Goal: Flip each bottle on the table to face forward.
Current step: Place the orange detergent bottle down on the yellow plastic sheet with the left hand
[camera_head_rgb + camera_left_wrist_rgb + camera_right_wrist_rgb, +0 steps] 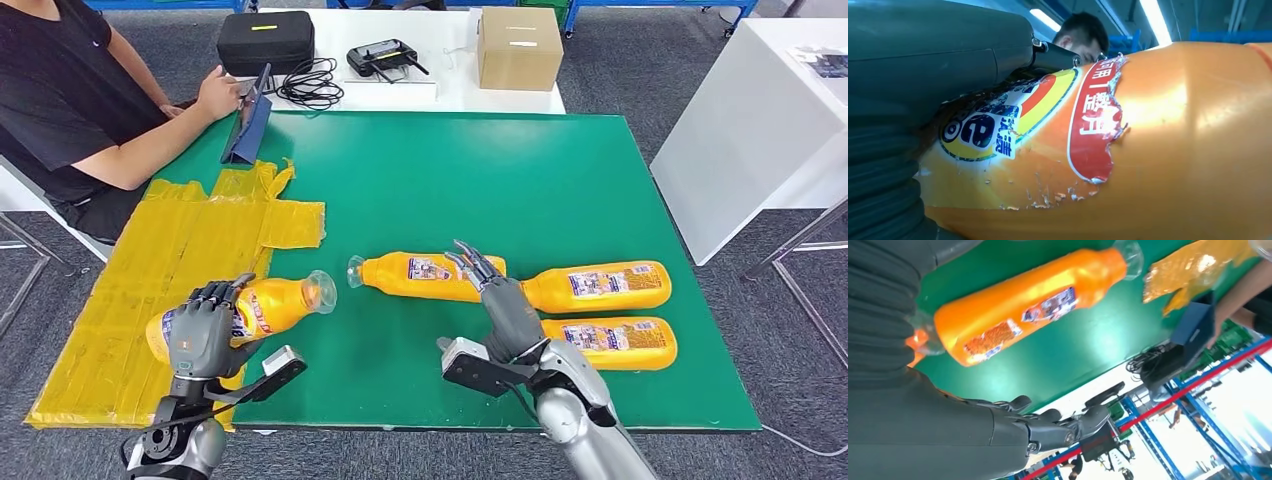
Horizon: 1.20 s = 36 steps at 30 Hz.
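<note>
- Left hand [203, 335]: fingers [215, 294] wrapped over the body of the held bottle [262, 307]; grip closed on it at about 8 o'clock of the tabletop [560, 170]. Held so, presumably, to roll it label-forward.
- Held bottle: orange, lying on its side, clear cap toward 3 o'clock; the red-and-yellow front label shows in the left wrist view [1038, 125], torn at its edge. Judged to be the bottle in hand for the current flip, nearly or already front-up.
- Right hand [505, 305]: fingers [472, 262] spread and straight, holding nothing, hovering at the base of the middle bottle [425, 275]; whether they touch it I cannot tell. Placement suggests a reach for the next turn.
- Middle bottle: on its side near tabletop centre, cap toward 9 o'clock, small printed back label up; judged still to be flipped.
- Upper right bottle [600, 286]: at 3 o'clock of the right hand, on its side, back-type label up.
- Lower right bottle [612, 343]: just beside the upper one, toward 5 o'clock, same lie, same label type.
- Yellow sheeting [150, 270]: crumpled over the tabletop's 9 o'clock side, under the left hand.
- Person [80, 100]: seated at 10 o'clock, hand on a dark tablet [250, 125].
- White table [450, 60] at 12 o'clock: black case [265, 40], cardboard box [519, 47], cables.
</note>
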Available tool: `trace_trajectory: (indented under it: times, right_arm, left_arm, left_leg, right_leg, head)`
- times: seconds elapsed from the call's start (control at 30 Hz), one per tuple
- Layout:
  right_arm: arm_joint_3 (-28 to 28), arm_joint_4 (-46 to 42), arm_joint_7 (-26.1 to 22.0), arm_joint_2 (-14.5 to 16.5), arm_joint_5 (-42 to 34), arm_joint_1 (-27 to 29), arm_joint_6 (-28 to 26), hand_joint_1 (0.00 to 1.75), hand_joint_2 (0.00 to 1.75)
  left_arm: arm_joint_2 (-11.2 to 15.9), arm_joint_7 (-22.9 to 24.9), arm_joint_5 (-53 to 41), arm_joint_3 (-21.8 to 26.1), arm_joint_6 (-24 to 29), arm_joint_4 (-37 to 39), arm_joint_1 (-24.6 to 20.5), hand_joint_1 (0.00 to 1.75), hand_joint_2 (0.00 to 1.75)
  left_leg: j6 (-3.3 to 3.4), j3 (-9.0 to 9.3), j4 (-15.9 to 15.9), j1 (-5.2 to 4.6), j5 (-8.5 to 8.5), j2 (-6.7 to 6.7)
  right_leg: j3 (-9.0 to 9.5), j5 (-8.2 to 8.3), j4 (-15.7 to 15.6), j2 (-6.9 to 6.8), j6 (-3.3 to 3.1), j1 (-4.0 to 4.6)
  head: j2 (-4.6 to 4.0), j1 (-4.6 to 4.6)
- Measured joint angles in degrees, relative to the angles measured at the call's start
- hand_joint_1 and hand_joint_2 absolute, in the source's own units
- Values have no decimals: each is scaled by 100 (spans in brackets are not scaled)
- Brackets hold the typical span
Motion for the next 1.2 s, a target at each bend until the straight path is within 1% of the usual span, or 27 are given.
trace_trajectory:
  times: [0.13,0.17,0.27,0.3,0.43,0.53,0.57,0.67,0.8,0.83,0.93,0.97,1.0,1.03,1.13,1.17,1.2]
  right_arm:
    - [-97,341,174,-81,60,-439,99,0,175]
    - [-114,478,224,-87,113,-580,106,0,175]
    - [-139,965,311,-62,315,-1034,89,0,175]
    - [-145,1153,329,-40,367,-1195,90,0,175]
    - [-157,2155,361,77,410,-1877,267,0,175]
    - [-163,2895,319,149,386,-2266,408,0,175]
    - [-164,3107,304,168,380,-2364,469,0,175]
    - [-161,3703,281,217,371,-2609,648,0,175]
    - [-152,4351,266,274,432,-2801,823,0,175]
    - [-150,4474,265,291,445,-2827,846,0,175]
    - [-137,4759,273,344,478,-2897,909,0,175]
    - [-125,4836,290,361,507,-2920,945,0,175]
    - [-107,4908,315,379,545,-2942,979,0,175]
    - [-86,4980,347,403,589,-2958,1001,0,175]
    - [-21,5175,451,497,697,-2973,990,0,175]
    - [-3,5229,480,527,718,-2972,976,0,175]
    - [15,5274,509,556,743,-2973,957,0,175]
  left_arm:
    - [254,559,-850,-61,-179,843,-458,175,175]
    - [309,669,-1030,-108,-229,1085,-595,154,175]
    - [407,868,-1345,-321,-425,1809,-1022,23,175]
    - [419,887,-1377,-408,-520,2036,-1180,0,175]
    - [466,724,-1358,-809,-887,2932,-1891,0,175]
    - [536,521,-1225,-1071,-952,3464,-2272,0,44]
    - [568,379,-1129,-1137,-973,3599,-2365,0,0]
    - [677,-293,-636,-1282,-1161,3892,-2589,0,0]
    - [847,-1436,337,-1381,-1773,4042,-2737,0,0]
    - [893,-1640,527,-1396,-1915,4046,-2759,0,0]
    - [1000,-1964,969,-1450,-2202,4044,-2797,0,0]
    - [1028,-2055,1276,-1480,-2354,4013,-2789,0,0]
    - [1063,-2136,1752,-1532,-2584,3934,-2764,0,0]
    - [1117,-2200,2464,-1624,-2906,3788,-2717,0,0]
    - [1324,-2266,5232,-2056,-4020,3029,-2467,0,0]
    - [1372,-2273,5946,-2170,-4271,2778,-2386,0,0]
    - [1401,-2279,6415,-2246,-4461,2556,-2316,0,0]
  left_leg:
    - [-2,0,0,0,2,0]
    - [-2,1,0,0,4,0]
    - [-3,0,2,-2,12,-2]
    - [-2,0,3,-3,14,-5]
    - [-2,0,3,-6,19,-28]
    - [-4,6,3,-7,21,-35]
    - [-5,7,3,-8,21,-35]
    - [-5,10,3,-10,22,-36]
    - [-12,13,3,-11,29,-37]
    - [-13,14,3,-11,30,-38]
    - [-15,15,3,-12,31,-38]
    - [-16,16,3,-12,32,-38]
    - [-16,16,3,-11,33,-37]
    - [-16,16,3,-11,33,-37]
    - [-17,13,3,-10,34,-33]
    - [-18,10,4,-10,36,-33]
    - [-19,6,4,-10,37,-33]
  right_leg:
    - [-1,0,2,0,0,0]
    - [0,1,3,0,0,0]
    - [0,2,4,-2,1,-1]
    - [1,3,5,-6,1,-2]
    - [13,3,8,-29,2,-13]
    - [19,3,13,-37,2,-18]
    - [19,3,15,-38,2,-19]
    - [19,3,20,-39,2,-20]
    - [19,3,30,-40,2,-20]
    - [19,3,31,-40,2,-20]
    - [18,3,34,-41,2,-21]
    - [18,3,35,-41,2,-21]
    - [18,3,36,-41,2,-21]
    - [18,3,37,-40,2,-21]
    - [9,3,39,-38,2,-18]
    - [5,3,40,-38,2,-18]
    - [1,3,41,-38,2,-17]
  head:
    - [0,0]
    - [0,0]
    - [0,0]
    - [0,0]
    - [0,-1]
    - [0,-1]
    - [0,-1]
    - [0,-1]
    - [0,0]
    - [0,-1]
    - [0,-2]
    - [0,-1]
    - [0,0]
    - [0,-1]
    - [0,-1]
    - [0,0]
    - [0,0]
